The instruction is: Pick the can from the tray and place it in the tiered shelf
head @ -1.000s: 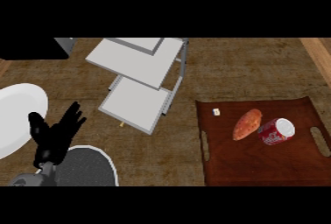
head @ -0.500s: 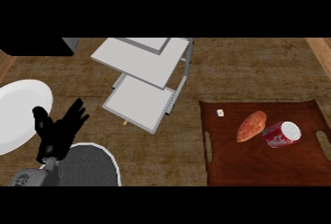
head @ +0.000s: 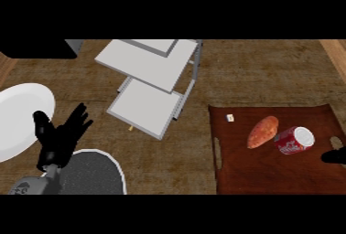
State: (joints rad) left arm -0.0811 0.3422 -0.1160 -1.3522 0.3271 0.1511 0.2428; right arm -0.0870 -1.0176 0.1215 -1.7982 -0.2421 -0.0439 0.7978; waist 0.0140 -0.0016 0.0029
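Observation:
A red can (head: 294, 140) with a white top stands upright on the dark brown tray (head: 270, 176) at the right, next to an orange sweet potato (head: 262, 131). The grey tiered shelf (head: 154, 77) stands at the upper middle, its three flat levels bare where in view. My left hand (head: 59, 136) is open at the lower left, fingers up, far from the tray. Only a black tip of my right hand (head: 335, 155) shows at the right edge, just right of the can and apart from it.
A white plate (head: 20, 119) lies at the left edge beside my left hand. A dark round mat with a white rim (head: 94, 173) sits at the lower left. A small white cube (head: 230, 118) rests on the tray's far left corner.
The whole scene has shifted right in view. My right hand's tip has come into view at the right edge near the can. The left hand stays open.

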